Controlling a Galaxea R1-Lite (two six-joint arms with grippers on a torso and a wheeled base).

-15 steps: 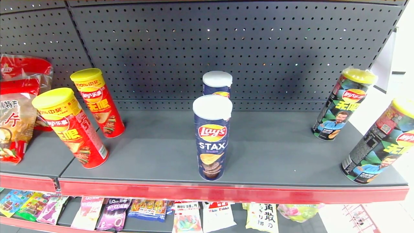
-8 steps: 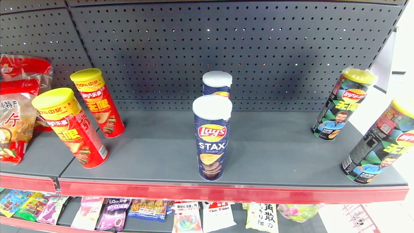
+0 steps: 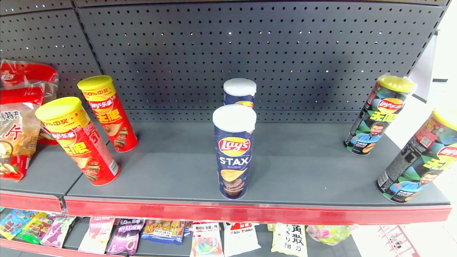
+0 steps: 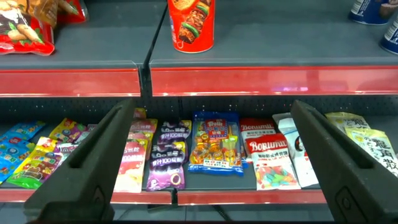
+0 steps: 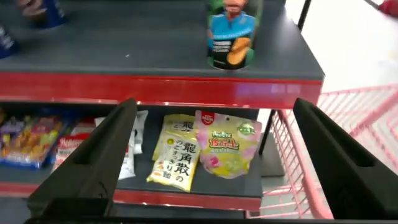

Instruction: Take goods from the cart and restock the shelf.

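I have the shelf [image 3: 292, 167] ahead of me in the head view. A front blue can [image 3: 234, 153] stands upright at the middle of its front edge, and a rear blue can [image 3: 239, 92] stands straight behind it, near the back panel. Toward the left end a near red can [image 3: 80, 142] stands close to the front edge, with a far red can [image 3: 109, 112] farther back. At the right end a near green can [image 3: 417, 160] stands at the front right corner and a far green can [image 3: 378, 116] near the back. Bags [image 3: 18, 117] lean at the far left edge. Packets [image 3: 164, 230] lie in a row on the lower shelf [image 4: 74, 194].

My left gripper [image 4: 212, 106] hangs in front of the lower shelf, below the near red can, its fingers spread wide. My right gripper [image 5: 214, 102] hangs below the front right corner, also spread wide, with the pink cart [image 5: 348, 149] just beside the shelf's right end.
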